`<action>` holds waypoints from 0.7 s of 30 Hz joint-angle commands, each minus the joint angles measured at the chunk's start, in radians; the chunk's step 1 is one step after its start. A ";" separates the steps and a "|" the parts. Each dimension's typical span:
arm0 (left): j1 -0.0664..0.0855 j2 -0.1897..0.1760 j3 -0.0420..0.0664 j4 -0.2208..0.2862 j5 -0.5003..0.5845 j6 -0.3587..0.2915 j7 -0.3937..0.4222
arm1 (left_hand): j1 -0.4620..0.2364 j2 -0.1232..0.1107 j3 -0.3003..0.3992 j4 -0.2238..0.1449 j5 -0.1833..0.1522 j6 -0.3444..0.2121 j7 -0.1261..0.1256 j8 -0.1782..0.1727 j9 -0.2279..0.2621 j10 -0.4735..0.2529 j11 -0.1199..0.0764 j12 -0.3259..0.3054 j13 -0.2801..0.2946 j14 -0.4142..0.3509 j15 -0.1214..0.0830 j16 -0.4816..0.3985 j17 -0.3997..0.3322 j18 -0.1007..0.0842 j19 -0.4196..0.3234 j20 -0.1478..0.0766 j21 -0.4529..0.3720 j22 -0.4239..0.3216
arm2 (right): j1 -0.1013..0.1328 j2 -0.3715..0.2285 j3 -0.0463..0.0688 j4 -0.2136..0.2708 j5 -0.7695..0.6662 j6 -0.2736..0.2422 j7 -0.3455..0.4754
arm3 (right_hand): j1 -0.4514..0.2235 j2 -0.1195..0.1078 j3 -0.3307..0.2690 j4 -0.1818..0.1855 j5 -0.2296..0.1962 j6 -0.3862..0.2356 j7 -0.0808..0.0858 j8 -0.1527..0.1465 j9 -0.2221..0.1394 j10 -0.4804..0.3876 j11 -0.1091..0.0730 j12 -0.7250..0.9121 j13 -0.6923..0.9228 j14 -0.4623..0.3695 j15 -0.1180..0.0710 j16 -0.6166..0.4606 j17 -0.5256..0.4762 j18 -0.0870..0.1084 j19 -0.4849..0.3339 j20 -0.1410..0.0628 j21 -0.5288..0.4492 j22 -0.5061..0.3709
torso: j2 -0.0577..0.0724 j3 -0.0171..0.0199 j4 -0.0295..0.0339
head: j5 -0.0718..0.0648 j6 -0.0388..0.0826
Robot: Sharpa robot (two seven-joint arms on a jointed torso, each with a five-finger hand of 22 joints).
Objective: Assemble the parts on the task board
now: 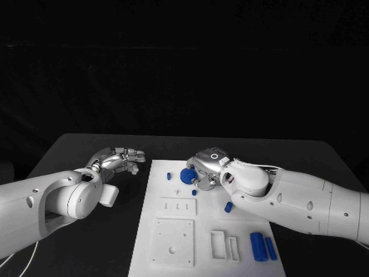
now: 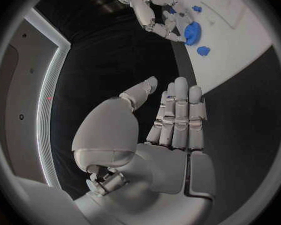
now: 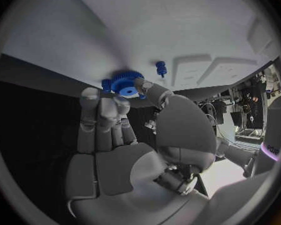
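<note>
Two blue cylindrical pegs (image 1: 263, 246) lie side by side at the near right corner of the white rectangular task board (image 1: 164, 262), just right of a white slotted block (image 1: 225, 244); further in, a short blue peg (image 1: 229, 207) lies loose by the right arm. These look not yet placed, so most of the assembly seems left to do. At the far end of the board, the right hand (image 1: 206, 169) has its fingertips (image 3: 125, 101) on a blue toothed gear wheel (image 3: 127, 82), thumb on one side and fingers close together on the other, apparently pinching or seating it. A small blue stud (image 3: 160, 68) stands near it. Left of the board, the left hand (image 1: 116, 160) hovers over the black table (image 1: 68, 150), fingers straight and pressed together, holding nothing.
</note>
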 commanded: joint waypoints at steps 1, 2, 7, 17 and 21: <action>0.001 0.000 0.001 0.004 -0.014 -0.001 0.005 | -0.007 0.000 0.004 -0.002 0.003 -0.004 0.000 -0.003 -0.001 0.000 0.006 -0.005 -0.001 -0.006 0.002 0.005 -0.001 0.027 -0.001 -0.006 -0.003 -0.001 | -0.003 -0.001 -0.002 -0.004 0.063 0.072 0.013 | 0.015 0.002 0.022 0.006 0.033 0.001 -0.015 0.007 0.003 0.002 -0.015 -0.003 -0.002 -0.001 -0.012 -0.005 0.001 0.032 0.000 -0.004 -0.003 0.012 | 0.000 0.0001 -0.0007 | 0.001 -0.002; 0.001 0.000 0.001 0.004 -0.014 -0.002 0.005 | -0.007 0.000 0.004 -0.002 0.003 -0.004 0.000 -0.003 -0.001 0.000 0.006 -0.005 -0.001 -0.006 0.002 0.005 -0.001 0.027 -0.001 -0.006 -0.003 -0.001 | -0.003 -0.001 -0.003 -0.006 0.064 0.069 0.012 | 0.017 0.005 0.028 0.008 0.046 -0.001 -0.016 0.008 0.004 0.002 -0.016 -0.003 -0.002 0.000 -0.013 -0.005 0.001 0.032 0.000 -0.003 -0.003 0.012 | 0.000 0.0000 -0.0010 | 0.001 -0.002; 0.001 0.001 0.001 0.003 -0.014 -0.001 0.006 | -0.008 0.000 0.004 -0.002 0.003 -0.004 0.000 -0.003 -0.001 0.000 0.006 -0.005 -0.001 -0.006 0.002 0.005 -0.001 0.027 -0.001 -0.006 -0.003 -0.001 | -0.003 -0.008 -0.003 -0.018 0.076 0.054 0.030 | -0.010 0.007 0.041 0.030 0.114 -0.002 -0.015 0.014 0.008 0.005 -0.014 -0.001 -0.002 0.003 -0.012 -0.005 0.004 0.032 0.006 0.003 0.001 0.016 | -0.001 0.0000 -0.0005 | 0.002 0.000; 0.001 0.000 0.001 0.003 -0.014 -0.002 0.009 | -0.007 0.002 0.005 -0.002 0.004 -0.004 -0.003 -0.002 -0.001 -0.004 0.002 -0.008 -0.002 -0.007 -0.001 0.005 -0.003 0.027 -0.001 -0.007 -0.003 -0.002 | -0.002 -0.024 -0.002 -0.003 0.096 -0.007 0.051 | -0.025 0.005 0.020 0.029 0.124 -0.004 -0.012 0.016 0.010 0.007 -0.012 0.002 -0.002 0.005 -0.011 -0.004 0.006 0.032 0.009 0.000 0.004 0.017 | 0.000 0.0001 -0.0010 | 0.000 -0.002; 0.001 0.001 0.001 0.001 -0.014 -0.002 0.009 | -0.007 0.002 0.005 -0.002 0.004 -0.004 -0.004 -0.003 -0.001 -0.005 0.002 -0.009 -0.002 -0.007 -0.001 0.005 -0.003 0.027 -0.002 -0.007 -0.003 -0.002 | -0.002 -0.034 -0.002 0.010 0.107 -0.053 0.065 | -0.022 0.006 0.021 0.028 0.129 -0.005 -0.012 0.017 0.010 0.009 -0.012 0.003 -0.002 0.006 -0.011 -0.004 0.007 0.032 0.010 -0.002 0.005 0.017 | 0.000 0.0003 -0.0004 | 0.000 -0.001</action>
